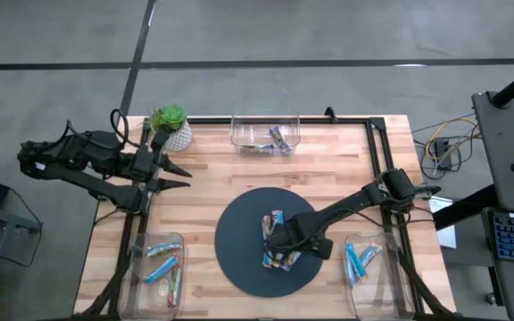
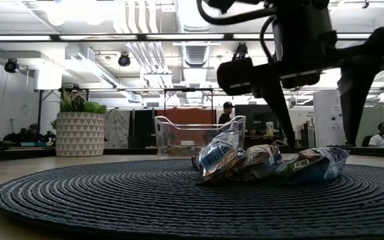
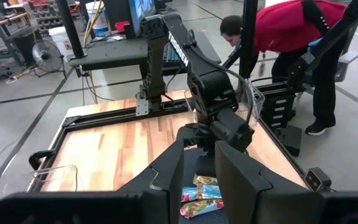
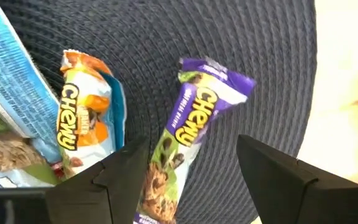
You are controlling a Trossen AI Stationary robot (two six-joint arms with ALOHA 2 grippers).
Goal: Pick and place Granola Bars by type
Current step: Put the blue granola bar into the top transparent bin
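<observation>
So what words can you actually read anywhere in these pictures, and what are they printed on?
"CHEWY": on the purple-wrapped bar between the right pincer's open fingers.
"CHEWY": on the orange-wrapped bar beside it.
"TROSSEN": on the right arm, in the left wrist view.
Blue wrapper: print too small to read.

1. Right gripper (image 1: 275, 239) sits low over the granola bars (image 1: 276, 241) piled on the dark round mat (image 1: 239, 234), mid counter (image 1: 212, 169).
2. Left gripper (image 1: 178, 175) hangs by the left edge, near a potted plant (image 1: 169, 125).
3. Clear bins (image 1: 265, 135) at the far edge and both near corners hold a few bars.
</observation>
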